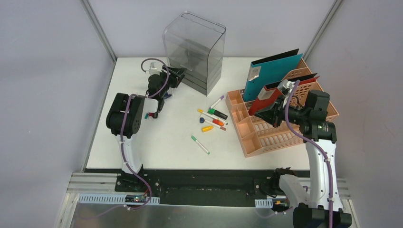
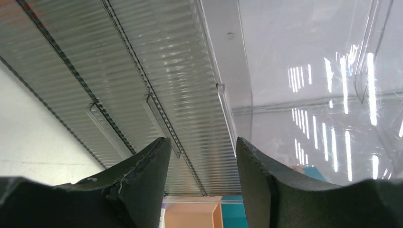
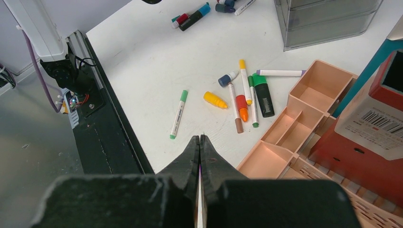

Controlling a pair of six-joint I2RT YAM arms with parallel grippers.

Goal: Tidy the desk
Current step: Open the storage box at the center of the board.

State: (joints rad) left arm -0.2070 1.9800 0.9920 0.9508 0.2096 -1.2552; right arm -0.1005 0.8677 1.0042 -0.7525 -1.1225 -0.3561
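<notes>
A large, flat, white rectangular table (image 1: 161,142), edged in black and metal along its near side, fills the middle of the overhead view. Grey walls (image 1: 47,95) close it in on the left, far and right sides. Its surface is plain and matte.

At the far centre stands a clear grey plastic drawer box (image 1: 195,52). The left end effector (image 1: 173,76) sits just beside the box's left front, well above the table. In its wrist view the two dark fingers stand apart with nothing between them, and the ribbed drawer fronts show through the gap.

On the right side sits a peach lattice file rack (image 1: 266,137), holding a teal folder (image 1: 273,71) and a red folder (image 1: 271,95) upright. The right end effector (image 1: 267,114) hangs above the rack's near left part, its fingers pressed together and empty.

Between box and rack lies a loose scatter of pens and markers (image 1: 214,118). A green-capped marker (image 1: 200,145) lies apart, nearer the front. A few more pens (image 1: 152,115) lie by the left arm.
</notes>
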